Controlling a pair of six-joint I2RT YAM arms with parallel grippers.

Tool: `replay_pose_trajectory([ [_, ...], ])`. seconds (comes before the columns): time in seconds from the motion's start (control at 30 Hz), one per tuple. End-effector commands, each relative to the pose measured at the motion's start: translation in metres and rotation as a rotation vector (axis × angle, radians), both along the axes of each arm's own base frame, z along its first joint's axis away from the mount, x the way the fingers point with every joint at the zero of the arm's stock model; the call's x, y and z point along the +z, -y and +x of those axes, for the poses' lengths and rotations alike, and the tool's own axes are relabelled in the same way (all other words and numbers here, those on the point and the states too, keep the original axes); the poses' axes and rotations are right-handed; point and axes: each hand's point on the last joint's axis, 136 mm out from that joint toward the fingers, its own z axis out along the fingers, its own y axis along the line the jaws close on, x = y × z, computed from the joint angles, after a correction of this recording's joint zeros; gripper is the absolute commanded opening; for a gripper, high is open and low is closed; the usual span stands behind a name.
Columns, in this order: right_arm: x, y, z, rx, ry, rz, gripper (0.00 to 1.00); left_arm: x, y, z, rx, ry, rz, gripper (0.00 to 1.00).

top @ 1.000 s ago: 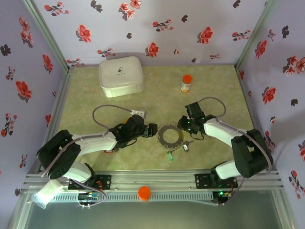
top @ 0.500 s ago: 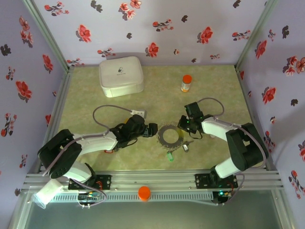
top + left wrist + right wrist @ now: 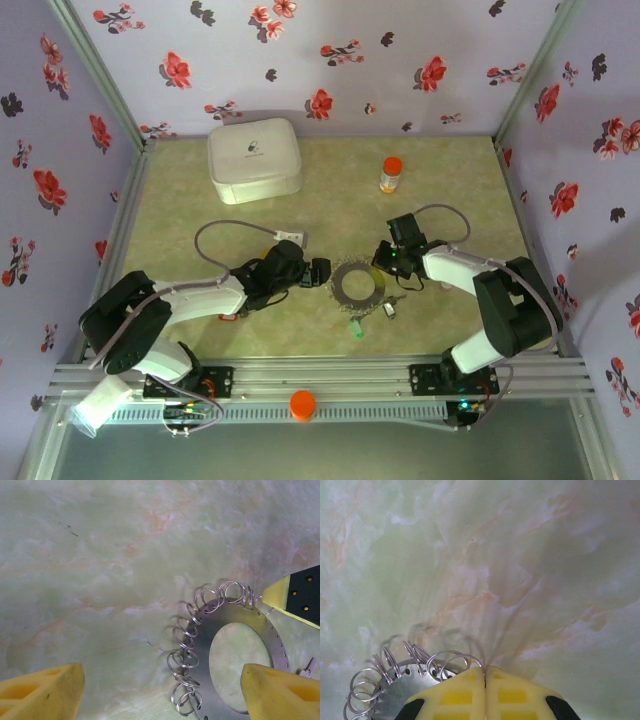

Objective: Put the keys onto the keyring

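I see a flat metal keyring (image 3: 274, 640) rimmed with wire loops (image 3: 184, 641); left hand (image 3: 160, 692) wide; right hand (image 3: 485, 680) closed tight.

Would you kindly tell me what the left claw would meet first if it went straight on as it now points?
Most likely the flat grey metal keyring edged with wire loops, lying just ahead; depth is unclear, so the green marbled tabletop might come first.
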Motion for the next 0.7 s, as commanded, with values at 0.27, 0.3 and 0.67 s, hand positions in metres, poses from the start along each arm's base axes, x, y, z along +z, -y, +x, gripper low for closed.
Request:
replay_pose_trajectory([
  [0.27,0.03,-0.003,0.0,0.099,0.101,-0.017,0.0,0.037,-0.011,0.009,0.042,0.131,-0.004,0.8],
  [0.3,0.04,-0.007,0.001,0.139,0.136,-0.026,0.0,0.044,-0.011,0.009,0.014,0.17,0.011,0.8],
  [0.67,0.15,-0.051,0.002,0.479,0.526,-0.007,0.0,0.117,-0.078,0.046,-0.008,0.515,0.278,0.72],
])
